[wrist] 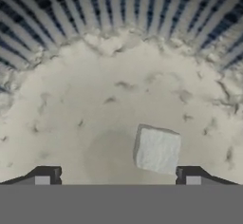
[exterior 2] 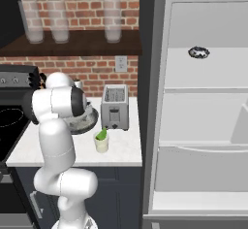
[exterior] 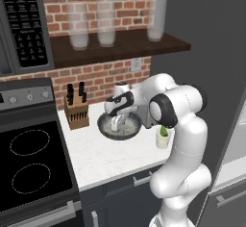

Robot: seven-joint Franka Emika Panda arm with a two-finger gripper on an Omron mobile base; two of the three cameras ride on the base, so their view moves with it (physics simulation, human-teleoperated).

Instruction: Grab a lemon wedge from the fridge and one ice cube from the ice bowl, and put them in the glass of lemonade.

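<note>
The arm (exterior 2: 58, 126) covers most of the ice bowl (exterior 2: 83, 122) in the right base view, leaving its right side and part of its inside in view. From the left base view the hand hides the bowl's middle (exterior: 103, 129), and the ice cube (wrist: 158, 150) cannot be made out there. The forearm blocks the top of the glass of lemonade (exterior: 163, 141), and the lemon wedge (exterior: 164, 132) is partly hidden. The toaster (exterior: 144, 116) is nearly all behind the arm. The fridge (exterior 2: 203, 102) is cut by the right edge. The dark ring (exterior 2: 198, 53) is too small to identify.
</note>
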